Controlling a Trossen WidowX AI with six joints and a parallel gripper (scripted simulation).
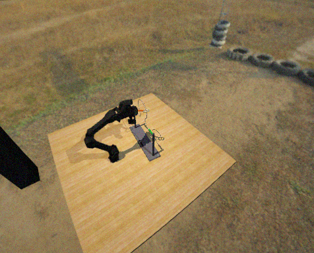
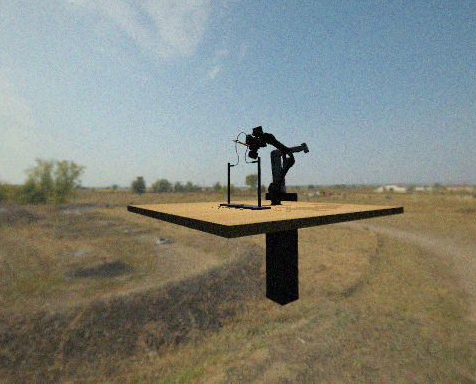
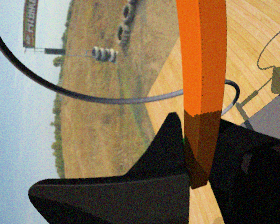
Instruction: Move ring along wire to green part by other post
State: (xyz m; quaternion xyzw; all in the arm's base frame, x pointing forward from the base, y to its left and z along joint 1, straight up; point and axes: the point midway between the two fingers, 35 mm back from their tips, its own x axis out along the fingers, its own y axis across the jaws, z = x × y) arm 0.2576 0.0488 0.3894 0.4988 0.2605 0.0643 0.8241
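Lettering appears on one item only: a banner in the upper left of the wrist view. The banner carries a single visible line of pale capital-like characters on a dark, reddish-brown ground. The line runs along the length of the banner, which stands on end in this view, so the characters lie sideways. The upper edge of the view cuts off the banner and may cut off part of the wording. The characters are too blurred and small for a reliable reading; the exact wording cannot be determined.
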